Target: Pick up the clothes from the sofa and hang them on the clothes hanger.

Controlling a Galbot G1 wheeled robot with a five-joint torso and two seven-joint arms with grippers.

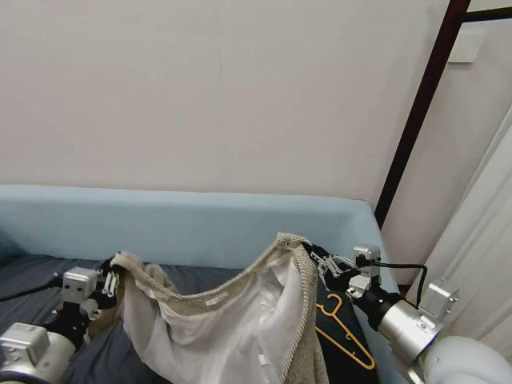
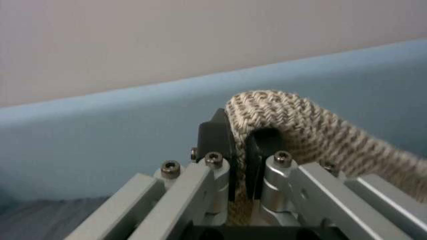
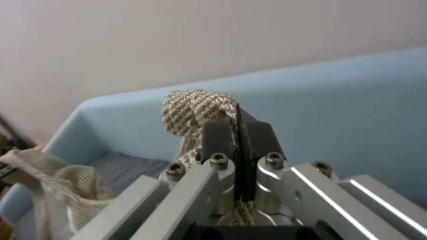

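Our left jaws and right jaws are each clamped shut on the jacket's (image 1: 240,320) knitted edge, spreading it above the sofa (image 1: 200,228) seat. We should lower it flat onto the seat, clear of the yellow hanger (image 1: 344,334) at the sofa's right end.

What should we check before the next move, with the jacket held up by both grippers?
1. Hold of left gripper on jacket: shut on one edge, ok.
2. Hold of right gripper: shut on the opposite edge, ok.
3. Spread: the jacket hangs open between the two, ok.
4. Clearance from sofa: the hem runs out of frame, cannot tell.
5. The yellow hanger inside the jacket: it lies on the seat by the right arm, not ok.
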